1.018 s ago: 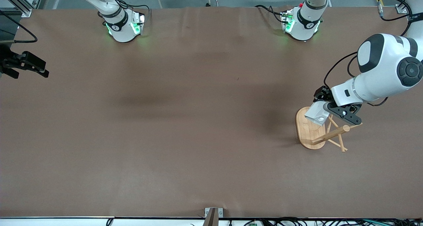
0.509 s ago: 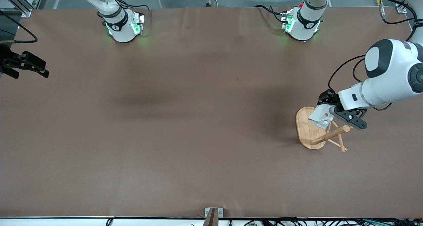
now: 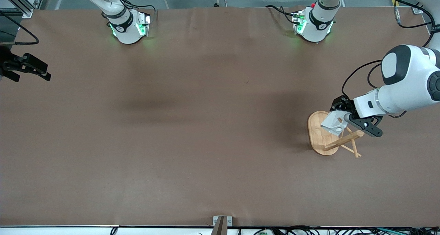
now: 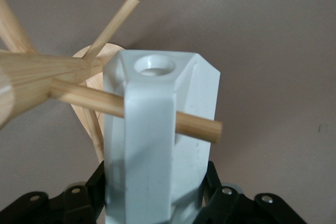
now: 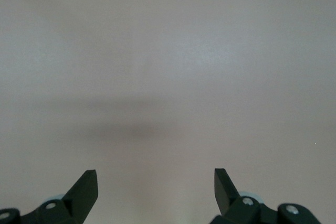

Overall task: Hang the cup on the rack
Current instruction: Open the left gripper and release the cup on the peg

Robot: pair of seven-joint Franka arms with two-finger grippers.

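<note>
The white faceted cup (image 3: 332,123) is held sideways over the bamboo rack (image 3: 319,135) near the left arm's end of the table. My left gripper (image 3: 350,117) is shut on the cup's body. In the left wrist view, a thin peg (image 4: 195,125) passes under the cup's blocky handle (image 4: 148,129) and sticks out past it. The cup (image 4: 197,98) lies next to the rack's post (image 4: 37,77). My right gripper (image 3: 31,68) waits open and empty at the right arm's end of the table; its wrist view (image 5: 156,187) shows only bare table.
The brown table mat (image 3: 206,125) is bare apart from the rack. Both arm bases (image 3: 129,25) stand along the edge farthest from the front camera. A small metal bracket (image 3: 221,221) sits at the nearest edge.
My left gripper has moved a little toward the table edge nearest the front camera, taking the cup with it along the peg. The right arm has not moved.
</note>
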